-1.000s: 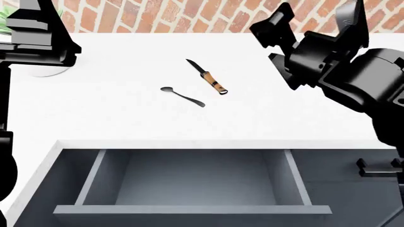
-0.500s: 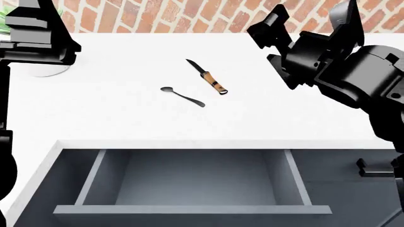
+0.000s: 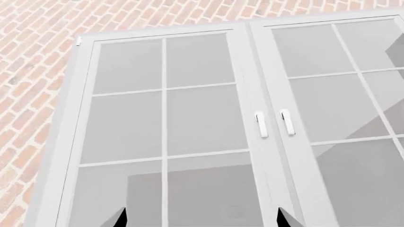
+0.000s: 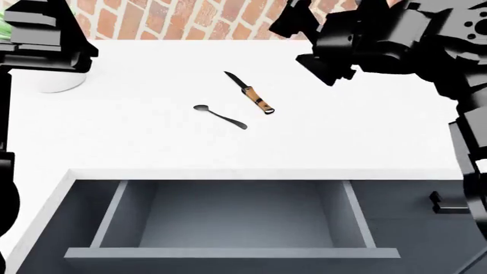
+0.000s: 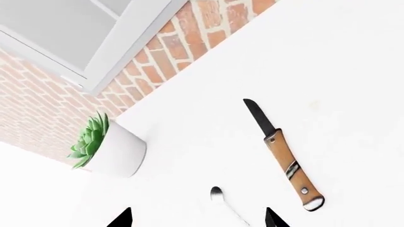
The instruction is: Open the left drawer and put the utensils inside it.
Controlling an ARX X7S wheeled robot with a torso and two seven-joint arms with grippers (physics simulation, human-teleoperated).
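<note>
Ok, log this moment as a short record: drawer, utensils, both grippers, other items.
drawer: left drawer pulled out, nothing visible inside
knife: knife lying on the white counter, black blade pointing toward the brick wall
spoon: spoon lying on the counter beside the knife, apart from it, nearer the drawer
right gripper: right gripper raised over the counter, open, holding nothing, camera on both utensils
left gripper: left gripper open, facing a glass-doored wall cabinet
other: potted plant near the wall
</note>
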